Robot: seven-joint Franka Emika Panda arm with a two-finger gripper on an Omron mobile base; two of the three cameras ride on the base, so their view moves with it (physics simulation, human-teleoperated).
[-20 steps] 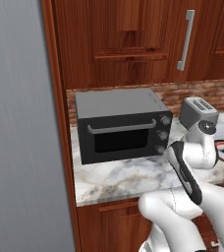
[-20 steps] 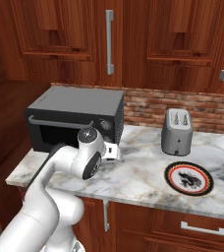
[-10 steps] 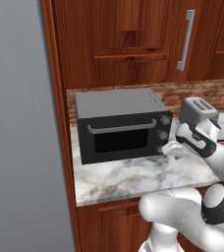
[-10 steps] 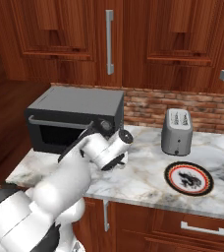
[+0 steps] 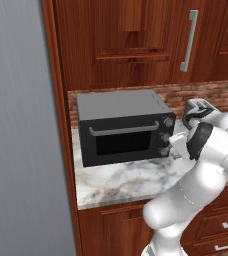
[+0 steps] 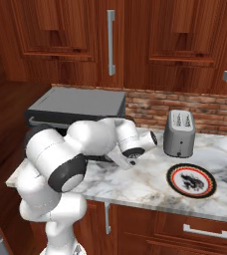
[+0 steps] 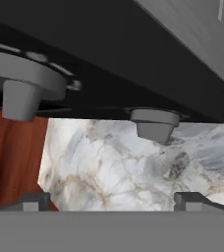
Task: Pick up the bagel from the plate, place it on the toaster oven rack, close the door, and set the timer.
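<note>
Beside the oven's knobs (image 7: 155, 123), gripper (image 7: 111, 201) fingers apart, door (image 5: 123, 142) shut, no legible writing.

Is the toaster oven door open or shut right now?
Shut. The door stands upright, flush with the oven front, its handle lying across the top and the dark window facing the room.

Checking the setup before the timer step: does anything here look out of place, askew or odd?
One thing: the plate on the counter carries no bagel, just its dark centre pattern. Otherwise all looks orderly: the door sits shut and square, the toaster stands upright, and the open gripper faces the oven's knobs.
</note>
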